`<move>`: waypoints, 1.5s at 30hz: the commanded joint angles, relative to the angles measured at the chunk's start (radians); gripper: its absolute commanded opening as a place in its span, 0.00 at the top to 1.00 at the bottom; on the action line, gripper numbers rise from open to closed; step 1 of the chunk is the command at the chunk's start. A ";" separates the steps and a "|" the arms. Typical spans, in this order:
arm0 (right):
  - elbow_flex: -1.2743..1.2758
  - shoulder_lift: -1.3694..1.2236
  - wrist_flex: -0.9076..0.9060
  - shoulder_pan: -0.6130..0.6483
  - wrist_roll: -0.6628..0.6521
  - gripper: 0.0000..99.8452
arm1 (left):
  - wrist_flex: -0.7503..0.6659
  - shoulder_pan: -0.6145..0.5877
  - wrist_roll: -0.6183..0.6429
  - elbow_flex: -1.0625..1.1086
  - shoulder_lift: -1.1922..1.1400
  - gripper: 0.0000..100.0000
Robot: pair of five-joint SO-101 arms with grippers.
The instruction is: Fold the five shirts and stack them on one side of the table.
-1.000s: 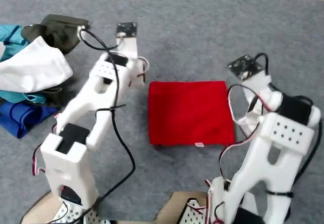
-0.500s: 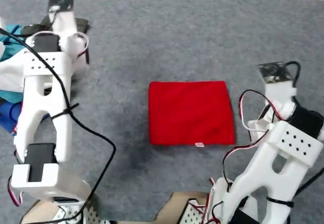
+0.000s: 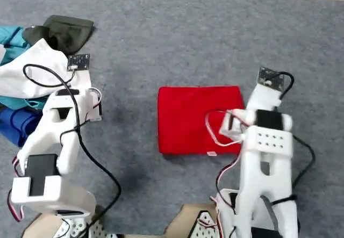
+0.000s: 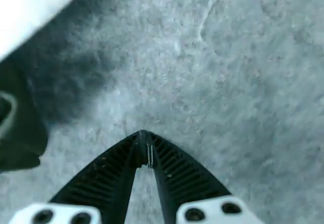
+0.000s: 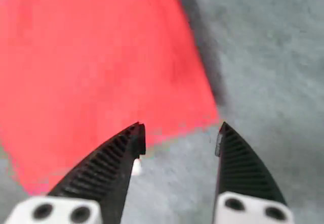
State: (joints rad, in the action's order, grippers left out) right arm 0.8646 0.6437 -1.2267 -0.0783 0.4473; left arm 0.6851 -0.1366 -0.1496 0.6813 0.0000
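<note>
A red shirt (image 3: 199, 119) lies folded into a square at the table's middle. My right gripper (image 5: 179, 135) is open just above one corner on its right edge, and the red shirt (image 5: 96, 67) lies beyond the fingertips. The right arm (image 3: 266, 136) stands along that edge. My left gripper (image 4: 145, 145) is shut and empty over bare grey felt, with the white shirt (image 4: 30, 6) close by. The left arm (image 3: 56, 125) stands beside a loose pile of shirts: white (image 3: 37, 71), teal (image 3: 11, 36), blue (image 3: 21, 122) and dark olive (image 3: 67, 31).
Grey felt (image 3: 188, 39) covers the whole table. The pile takes up the far left side. A dark shape (image 4: 17, 133) sits close beside the left gripper. Open felt stretches behind the red shirt and to the right of the right arm.
The left arm swung left to the pile, then drew back toward the table's front. The right arm swung out to the right, then came in over the red shirt's right edge.
</note>
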 commanded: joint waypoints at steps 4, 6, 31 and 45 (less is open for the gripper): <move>0.021 -0.054 0.107 0.035 0.055 0.76 | -0.034 0.011 -0.006 0.011 0.058 0.98; 0.016 -0.119 0.117 0.035 0.055 0.76 | -0.034 0.012 -0.006 0.008 0.058 0.98; -0.039 -0.636 0.390 0.002 0.127 0.99 | -0.035 0.012 -0.006 0.008 0.058 0.98; -0.157 -0.423 0.107 -0.033 0.107 1.00 | -0.035 0.014 -0.006 0.008 0.058 0.98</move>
State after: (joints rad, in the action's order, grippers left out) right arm 0.7695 0.1511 -1.0441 -0.0798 0.5685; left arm 0.6651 -0.1350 -0.1511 0.6951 0.0138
